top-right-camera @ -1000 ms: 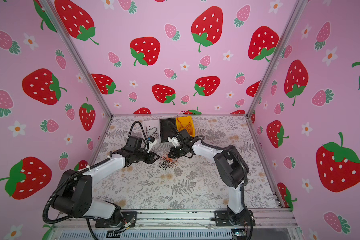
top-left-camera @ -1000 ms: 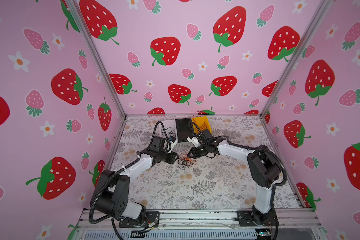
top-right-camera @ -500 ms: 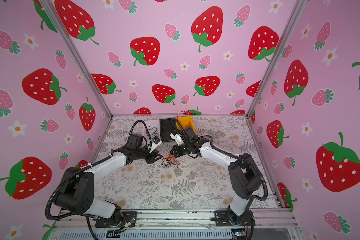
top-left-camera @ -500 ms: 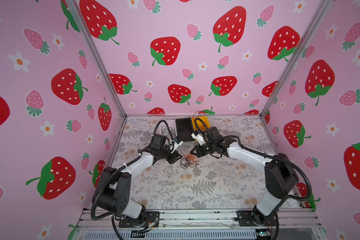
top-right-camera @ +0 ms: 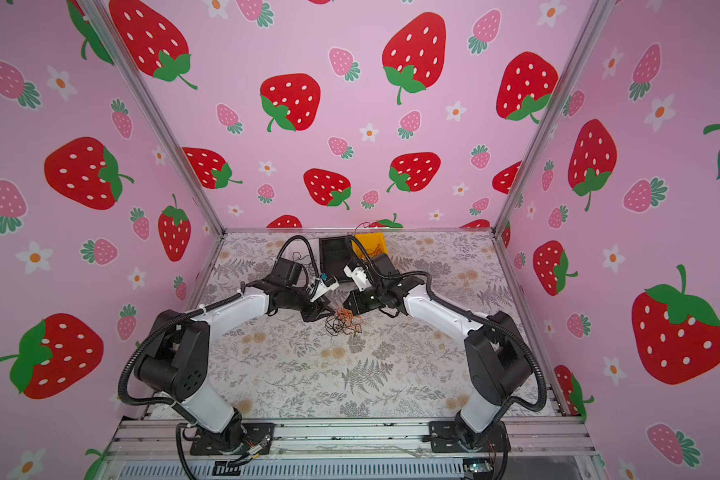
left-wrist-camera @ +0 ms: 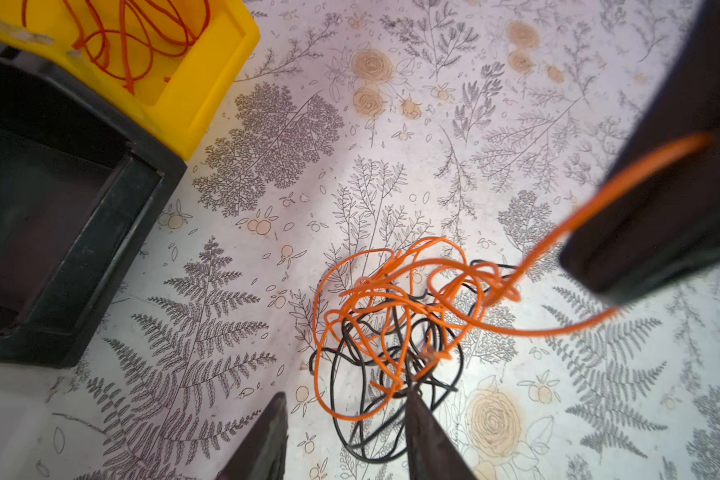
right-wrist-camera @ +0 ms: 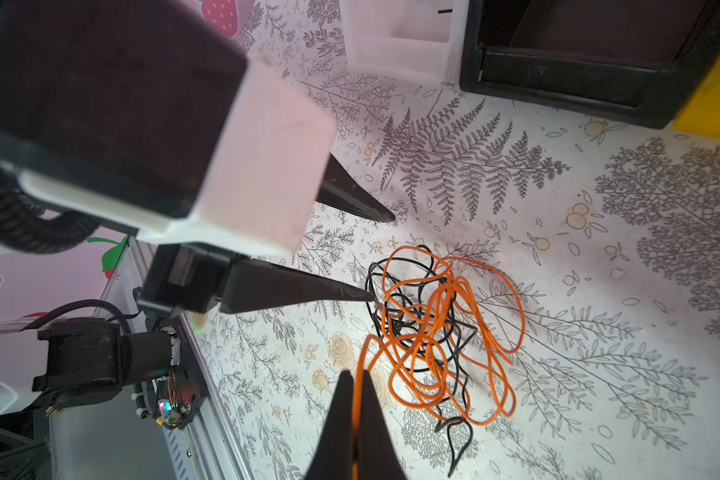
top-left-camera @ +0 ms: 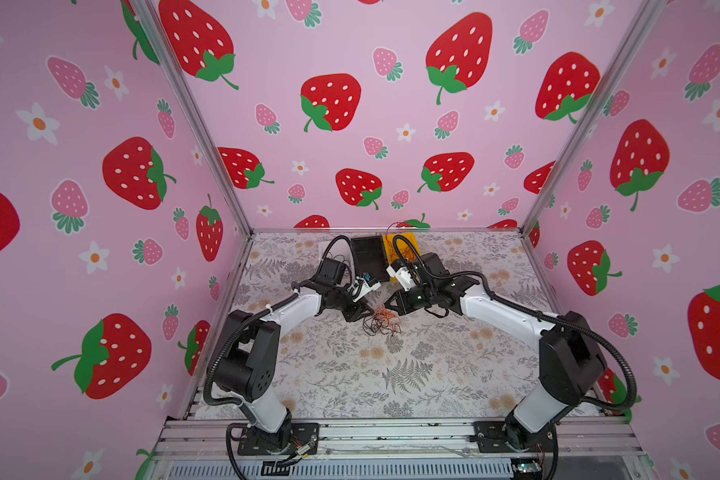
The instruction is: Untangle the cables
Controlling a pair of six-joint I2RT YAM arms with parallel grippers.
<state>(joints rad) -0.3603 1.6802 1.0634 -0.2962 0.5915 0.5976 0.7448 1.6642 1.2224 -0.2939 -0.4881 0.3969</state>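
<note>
The cables (left-wrist-camera: 400,332) lay as a loose knot of thin, glossy orange and black loops on the fern-and-rose printed table (top-left-camera: 391,374), near the middle between the two arms and short of the bins. The right gripper (right-wrist-camera: 355,376) had its tapered black fingers pressed together on one orange cable (left-wrist-camera: 566,228), which rose from the knot in a taut curve. The left gripper (left-wrist-camera: 346,399) stood about half open with nothing clamped. One pointed fingertip (right-wrist-camera: 371,297) touched the edge of the knot, and a few loops lay loosely in the gap. Beyond sat a hard-walled black bin (left-wrist-camera: 100,249) with a smooth yellow bin (left-wrist-camera: 208,83) touching its side, more orange wire (left-wrist-camera: 134,37) coiled in the yellow one.
</note>
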